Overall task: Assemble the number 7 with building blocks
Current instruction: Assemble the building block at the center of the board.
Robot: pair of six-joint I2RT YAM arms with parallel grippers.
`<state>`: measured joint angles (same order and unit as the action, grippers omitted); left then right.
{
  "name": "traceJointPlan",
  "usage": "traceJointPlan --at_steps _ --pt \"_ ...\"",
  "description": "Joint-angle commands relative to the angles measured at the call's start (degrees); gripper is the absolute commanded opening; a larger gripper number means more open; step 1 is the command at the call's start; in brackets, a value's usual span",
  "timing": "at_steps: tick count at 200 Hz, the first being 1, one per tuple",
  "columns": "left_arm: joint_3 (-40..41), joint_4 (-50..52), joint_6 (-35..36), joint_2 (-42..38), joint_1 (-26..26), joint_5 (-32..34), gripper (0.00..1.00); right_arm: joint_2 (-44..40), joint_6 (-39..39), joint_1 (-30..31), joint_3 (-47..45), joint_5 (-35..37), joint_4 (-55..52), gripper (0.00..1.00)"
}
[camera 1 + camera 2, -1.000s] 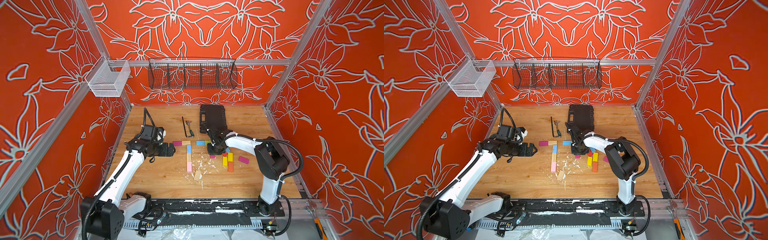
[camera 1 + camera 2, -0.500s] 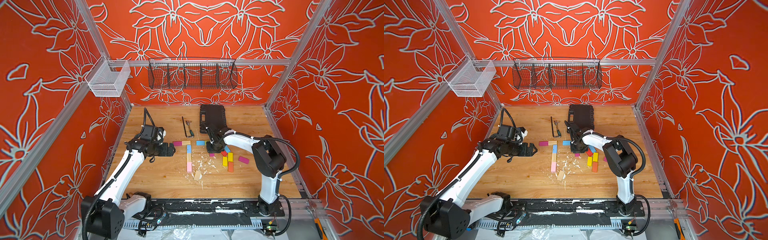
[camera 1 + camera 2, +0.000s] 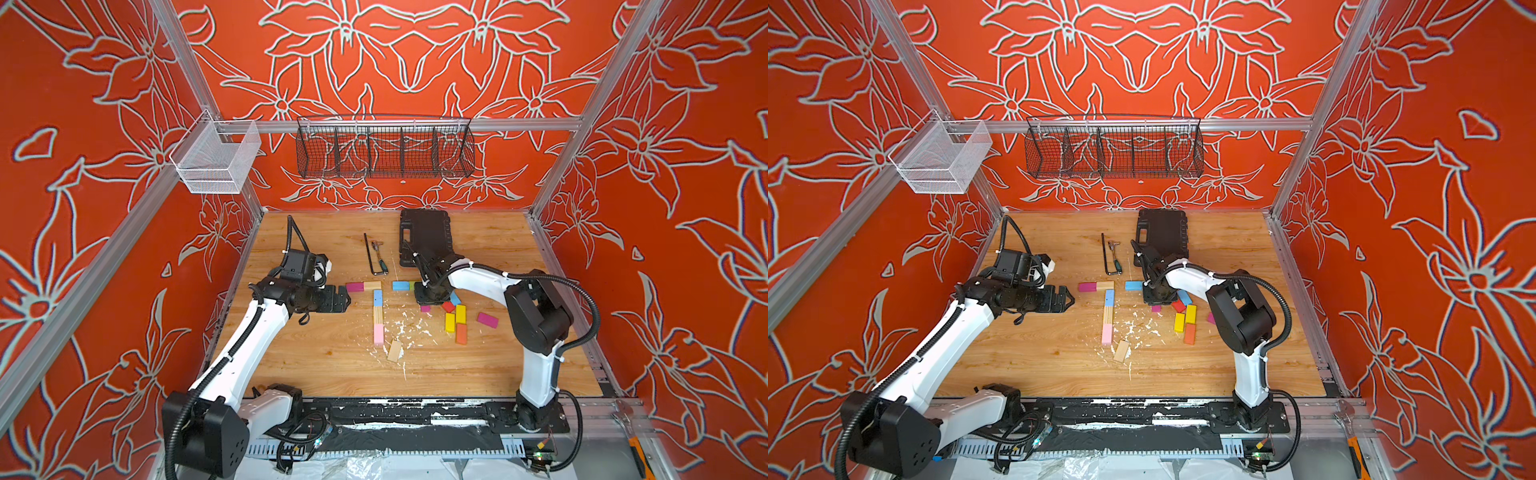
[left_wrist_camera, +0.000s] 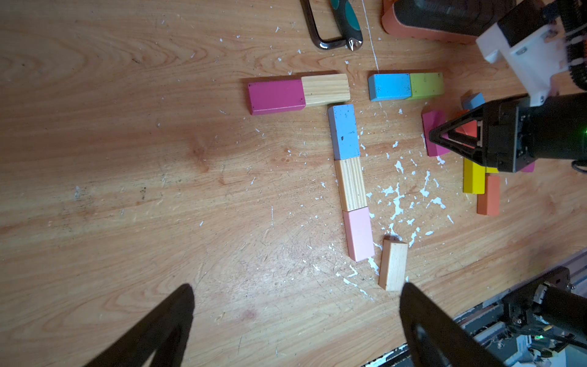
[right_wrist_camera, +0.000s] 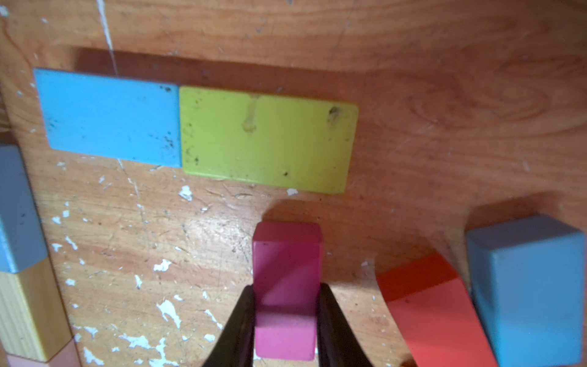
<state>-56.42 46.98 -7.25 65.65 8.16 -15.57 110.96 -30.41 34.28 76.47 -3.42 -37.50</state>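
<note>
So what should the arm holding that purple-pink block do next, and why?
Likely nudge the magenta block, shut in the right gripper, up to the green block at its free end and lay it down there. The light blue block and the green one already lie end to end like a 7's top bar, with no downstroke yet.

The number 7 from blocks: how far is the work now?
Done: one five-block 7 lies whole. In hand: the right gripper is shut on a magenta block beside a blue block and a green block laid end to end, apparently a second top bar. The left gripper is open, empty. Left: that stem, if intended.
</note>
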Motion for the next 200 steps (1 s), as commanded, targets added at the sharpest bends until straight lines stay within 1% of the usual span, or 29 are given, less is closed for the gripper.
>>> traceJointPlan --at_steps 1,14,30,53,75,85,98,105,110,113,115,131,161,184,200 --pt "0.79 -0.22 0.99 0.46 -0.60 -0.69 0.98 1.98 0.44 -0.68 0.68 1.43 -1.73 0.13" --pt "0.73 -0.30 0.96 0.61 -0.65 -0.73 0.98 2.17 0.45 -0.88 0.69 1.41 -1.55 0.13" --pt "0.75 -0.31 0.92 0.64 -0.74 -0.69 0.98 2.46 0.36 -0.97 0.79 1.40 -1.61 0.19" --pt "0.70 -0.31 0.92 0.76 -0.86 -0.95 0.98 1.85 0.19 -1.05 0.80 0.59 -1.62 0.43" --pt "0.70 -0.31 0.92 0.77 -0.87 -1.09 0.98 -1.28 -0.80 -1.00 -1.06 -1.36 0.02 0.58" --pt "0.70 -0.31 0.93 0.72 -0.96 -1.21 0.98 -3.74 -1.46 -0.97 -2.18 -2.57 0.68 0.64" --pt "0.70 -0.26 0.97 0.65 -0.96 -1.24 0.98 -7.82 -2.75 -0.75 -4.00 -4.01 1.57 0.74" --pt "0.69 -0.31 0.98 0.59 -0.96 -1.33 0.98 -10.43 -3.87 -0.56 -5.34 -4.88 2.65 0.82" --pt "0.70 -0.31 0.92 0.54 -0.96 -1.33 0.98 -12.44 -4.71 -0.32 -6.40 -5.44 3.41 0.89" --pt "0.70 -0.31 0.96 0.47 -0.98 -1.33 0.98 -13.67 -5.31 -0.28 -7.22 -5.59 3.92 0.95" --pt "0.70 -0.31 0.99 0.45 -0.96 -1.40 0.98 -14.39 -5.72 -0.20 -7.54 -5.73 4.16 0.97" --pt "0.66 -0.31 0.95 0.36 -1.04 -1.48 0.98 -21.40 -9.61 0.57 -11.78 -6.24 7.02 0.97" --pt "0.62 -0.44 1.01 0.32 -1.13 -1.73 0.98 -32.27 -21.95 1.11 -24.12 -10.22 18.36 0.97" --pt "0.61 -0.49 1.01 0.38 -1.22 -1.99 0.98 -37.26 -33.21 1.42 -34.79 -12.79 33.32 0.97" --pt "0.62 -0.49 1.01 0.29 -1.22 -2.06 0.98 -38.44 -37.16 1.73 -38.80 -12.11 40.37 0.97"
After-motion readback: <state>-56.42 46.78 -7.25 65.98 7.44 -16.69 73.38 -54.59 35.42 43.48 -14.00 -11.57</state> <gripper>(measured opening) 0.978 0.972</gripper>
